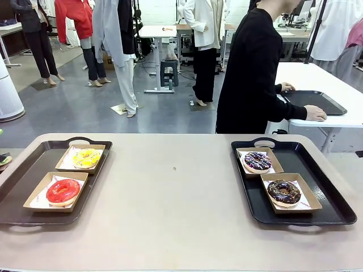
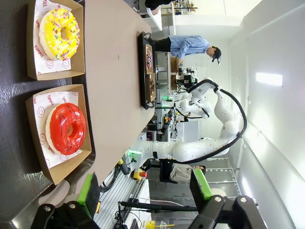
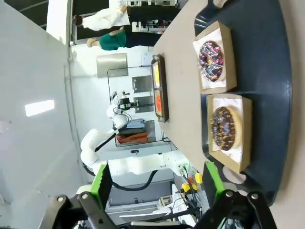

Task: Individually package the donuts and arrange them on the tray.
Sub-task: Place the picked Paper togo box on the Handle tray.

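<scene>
Now each of the four ring donuts already lies in its own shallow square brown cardboard box lined with white paper, and the boxes sit on two black plastic trays with handles on the beige worktop [image 1: 170,192]. So, as I judge it, the packaging is done or almost done, and the step in hand is to arrange the boxes neatly.

To do this well, a hand should take a box by its cardboard wall, not by the icing, and keep it level, so that the donut does not slide on the paper. The box is light and its wall is thin, so I think a soft grip is enough; a hard one could bend it.

Both hands are released. The left hand [image 2: 143,191] hangs above the near edge of the left tray [image 1: 22,178], with its green pads wide apart and nothing between them. The right hand [image 3: 155,183] hangs the same way over the near edge of the right tray [image 1: 334,207].

The count: two trays, four boxes, four donuts. On the left tray lie the yellow iced donut [image 1: 87,158], farther, and the glossy red donut [image 1: 63,191], nearer. On the right tray lie the dark purple sprinkled donut [image 1: 257,161], farther, and the chocolate brown sprinkled donut [image 1: 283,192], nearer. A person in black [image 1: 252,73] stands beyond the worktop, turned to another table.
</scene>
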Robot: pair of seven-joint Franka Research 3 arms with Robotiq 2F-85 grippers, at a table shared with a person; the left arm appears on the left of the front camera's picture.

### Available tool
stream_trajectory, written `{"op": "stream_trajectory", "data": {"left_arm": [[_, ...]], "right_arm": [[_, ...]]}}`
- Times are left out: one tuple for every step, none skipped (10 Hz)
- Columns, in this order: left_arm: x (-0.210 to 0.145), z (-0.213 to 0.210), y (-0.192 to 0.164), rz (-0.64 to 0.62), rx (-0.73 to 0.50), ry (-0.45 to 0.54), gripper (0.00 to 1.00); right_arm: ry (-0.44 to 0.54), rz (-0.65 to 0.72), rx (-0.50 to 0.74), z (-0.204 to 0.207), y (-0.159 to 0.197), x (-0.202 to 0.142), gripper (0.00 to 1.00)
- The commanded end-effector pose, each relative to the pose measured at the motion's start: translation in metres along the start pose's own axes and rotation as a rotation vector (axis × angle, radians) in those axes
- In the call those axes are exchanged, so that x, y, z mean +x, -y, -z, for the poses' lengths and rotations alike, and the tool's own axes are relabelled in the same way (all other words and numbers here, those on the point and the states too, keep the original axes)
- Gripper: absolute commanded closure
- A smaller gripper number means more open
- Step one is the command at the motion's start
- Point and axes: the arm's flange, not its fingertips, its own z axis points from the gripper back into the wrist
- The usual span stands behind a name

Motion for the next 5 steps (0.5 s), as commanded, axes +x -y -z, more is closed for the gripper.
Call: {"op": "stream_trajectory", "data": {"left_arm": [[-0.0015,-0.0019,0.0013,0.013,-0.007,0.001,0.00],[-0.0015,-0.0019,0.0013,0.013,-0.007,0.001,0.00],[-0.0015,-0.0019,0.0013,0.013,-0.007,0.001,0.00],[-0.0015,-0.0019,0.0013,0.013,-0.007,0.001,0.00],[-0.0015,-0.0019,0.0013,0.013,-0.007,0.001,0.00]], "right_arm": [[-0.016,-0.041,0.009,0.0009,-0.0033,0.0060,0.00],[-0.020,-0.064,0.004,0.0045,-0.0034,0.0039,0.00],[0.001,-0.003,-0.002,-0.0024,0.0017,0.0027,0.00],[0.001,-0.003,-0.002,-0.0024,0.0017,0.0027,0.00],[0.001,-0.003,-0.002,-0.0024,0.0017,0.0027,0.00]]}}
